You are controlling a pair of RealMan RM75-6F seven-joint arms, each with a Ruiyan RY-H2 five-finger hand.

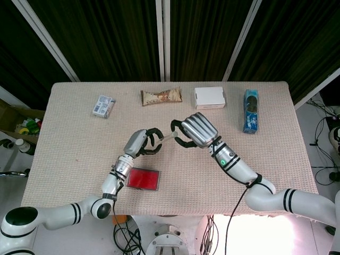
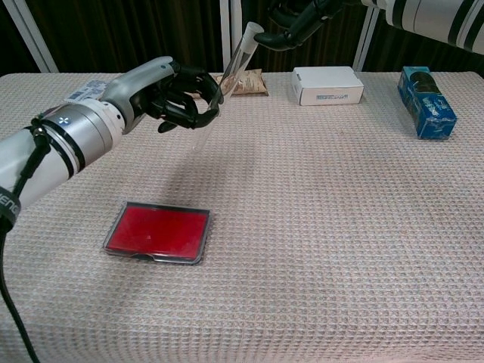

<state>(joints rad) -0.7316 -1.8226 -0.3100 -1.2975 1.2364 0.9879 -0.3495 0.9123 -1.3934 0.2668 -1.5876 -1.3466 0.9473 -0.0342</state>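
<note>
Head view: left robot hand (image 1: 142, 142) gripping a clear tube (image 1: 166, 137) above the bench (image 1: 74, 127); right robot hand (image 1: 195, 129) curled at the tube's upper end. Chest view: tube (image 2: 236, 57) tilted, red tray (image 2: 157, 232) lying below, right robot hand (image 2: 299, 23) pinching the tube's top.
</note>
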